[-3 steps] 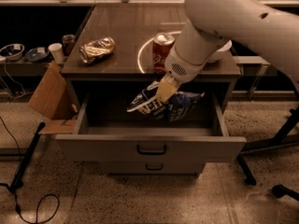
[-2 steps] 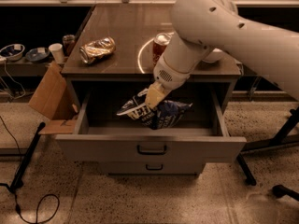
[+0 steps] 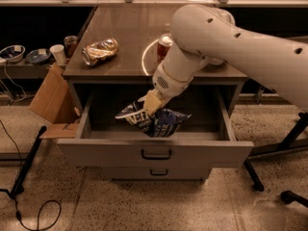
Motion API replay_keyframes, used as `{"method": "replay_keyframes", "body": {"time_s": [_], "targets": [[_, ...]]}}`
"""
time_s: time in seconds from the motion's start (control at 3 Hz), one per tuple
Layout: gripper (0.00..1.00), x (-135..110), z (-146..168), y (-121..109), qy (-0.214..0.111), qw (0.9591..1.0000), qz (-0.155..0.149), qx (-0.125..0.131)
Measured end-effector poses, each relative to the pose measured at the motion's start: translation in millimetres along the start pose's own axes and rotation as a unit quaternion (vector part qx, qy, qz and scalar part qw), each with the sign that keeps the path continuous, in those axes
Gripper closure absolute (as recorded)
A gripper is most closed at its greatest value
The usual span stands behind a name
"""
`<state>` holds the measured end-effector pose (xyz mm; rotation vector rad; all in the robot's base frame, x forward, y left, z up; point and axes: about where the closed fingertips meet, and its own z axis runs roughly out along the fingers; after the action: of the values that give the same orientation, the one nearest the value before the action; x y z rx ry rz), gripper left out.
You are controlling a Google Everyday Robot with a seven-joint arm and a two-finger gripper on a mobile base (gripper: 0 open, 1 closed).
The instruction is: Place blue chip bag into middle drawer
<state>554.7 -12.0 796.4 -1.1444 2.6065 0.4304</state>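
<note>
The blue chip bag (image 3: 159,121), crumpled navy foil with white patches, hangs inside the open middle drawer (image 3: 110,153), low over its floor. My gripper (image 3: 149,105) is at the end of the white arm that reaches down from the upper right. It is shut on the bag's top edge, just left of the drawer's centre. The drawer is pulled out wide, and its dark curved handle (image 3: 156,154) faces the camera. I cannot tell whether the bag's bottom touches the drawer floor.
A crushed gold-brown can (image 3: 100,51) and a red soda can (image 3: 164,46) stand on the cabinet top (image 3: 120,28). A shorter drawer front with a small handle (image 3: 159,172) sits below. A cardboard box (image 3: 52,100) is at the left, and dark stand legs (image 3: 288,143) are at the right.
My gripper has carried the bag leftward and lower into the open drawer. The arm's elbow has swung further over the cabinet top. The drawer and cans have not moved.
</note>
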Motion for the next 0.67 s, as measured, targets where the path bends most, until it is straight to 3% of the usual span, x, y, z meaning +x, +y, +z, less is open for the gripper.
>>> {"method": "replay_keyframes", "body": {"time_s": [0.67], "targets": [[0.53,1.6,2.3,-4.1,-0.015,0.9983,0.052,0.020]]}}
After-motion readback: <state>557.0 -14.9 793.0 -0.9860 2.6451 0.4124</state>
